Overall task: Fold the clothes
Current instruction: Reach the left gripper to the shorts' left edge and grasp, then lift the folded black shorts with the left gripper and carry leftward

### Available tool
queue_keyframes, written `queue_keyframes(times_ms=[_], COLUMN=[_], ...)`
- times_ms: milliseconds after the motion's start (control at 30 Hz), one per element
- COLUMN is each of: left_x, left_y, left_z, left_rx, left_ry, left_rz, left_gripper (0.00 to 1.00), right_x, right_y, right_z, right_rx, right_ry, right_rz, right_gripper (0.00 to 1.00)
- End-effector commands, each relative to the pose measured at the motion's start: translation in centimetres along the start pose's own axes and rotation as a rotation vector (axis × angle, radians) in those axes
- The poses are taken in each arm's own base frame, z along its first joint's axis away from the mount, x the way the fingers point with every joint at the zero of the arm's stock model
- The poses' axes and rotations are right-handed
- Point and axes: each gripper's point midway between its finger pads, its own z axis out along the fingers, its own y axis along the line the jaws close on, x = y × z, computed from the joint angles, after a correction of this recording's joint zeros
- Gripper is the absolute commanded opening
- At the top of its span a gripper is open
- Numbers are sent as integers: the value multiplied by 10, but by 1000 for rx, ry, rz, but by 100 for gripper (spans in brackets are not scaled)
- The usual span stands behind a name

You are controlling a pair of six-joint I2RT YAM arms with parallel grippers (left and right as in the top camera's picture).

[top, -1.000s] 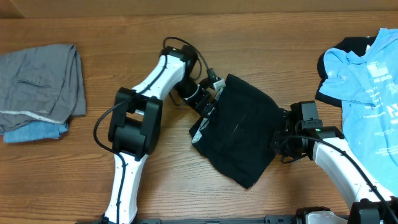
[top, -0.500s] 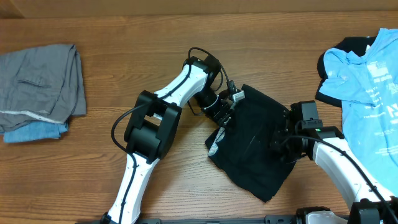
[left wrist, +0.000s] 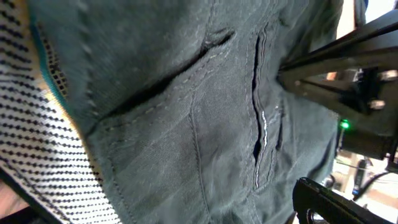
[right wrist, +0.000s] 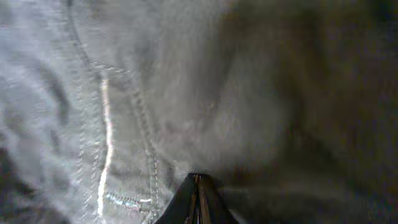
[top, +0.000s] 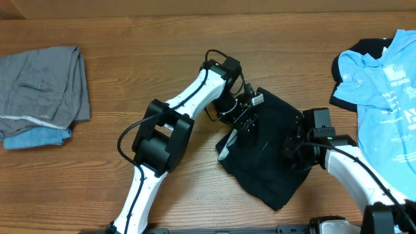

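- The black shorts (top: 263, 159) lie crumpled and skewed on the worktop (top: 130, 39), between its middle and its right edge and somewhat nearer the near edge. The pale waistband (top: 223, 147) shows at their left side.
- Your left pincer (top: 249, 116) hangs over the far-left part of the shorts. In the left wrist view its two dark fingers stand well apart with no cloth between them, so it looks open and empty.
- Your right pincer (top: 290, 148) sits at the right side of the shorts, closed to a point against the fabric. Whether a fold is caught between the tips cannot be told.
- The step in hand is probably taking a fresh hold to square the shorts up before the first fold.
- Bring the left pincer down on the waistband edge, not the flat middle, so you catch every layer at once.
- Close fully before you lift, since soft cloth slips out of a half grip.
- Pull gently away from the right pincer until the wrinkles go, then lay the shorts flat.
- Watch the pocket slit (left wrist: 258, 106), where a fingertip could snag.
- Stay away from the light blue T-shirt (top: 383, 84) at the right edge. The grey garment (top: 42, 84) on the blue piece (top: 39, 138) at the left edge is well apart.
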Motion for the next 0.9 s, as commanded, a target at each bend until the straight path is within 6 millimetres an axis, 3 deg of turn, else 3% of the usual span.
queue_keyframes(times_ms=[0,100,167,233,333,400,467,567,633,700,767,867], left_x=[18,18,17,17,16,16,16,17,18,15,9,-12], left_y=[41,42,38,34,23,16,11,7,7,8,14,13], left_z=[42,49,53,56,61,64,67,71,71,64,48,3], left_rx=[-193,-251,-253,-244,-201,-176,-163,-163,-164,-169,-205,-229], left_ry=[121,134,136,140,139,139,140,150,155,141,113,8], left_rz=[-19,-19,-5,4,10,16,22,32,29,23,-20,-68], left_gripper=[100,100,93,78,40,26,23,4,4,4,4,4], right_x=[13,15,15,15,15,15,15,15,13,-4,-24,-54], right_y=[-10,-5,-4,-4,-4,-4,-4,-3,5,22,40,72], right_z=[18,24,24,24,24,24,24,24,22,6,-23,-101], right_rx=[15,-14,-19,-22,-22,-22,-23,-26,-64,-100,-131,-181], right_ry=[65,92,90,91,91,91,91,93,95,45,-18,-165], right_rz=[47,50,50,49,49,49,49,48,23,-38,-77,-137], right_gripper=[4,4,4,4,4,4,4,4,4,4,4,6])
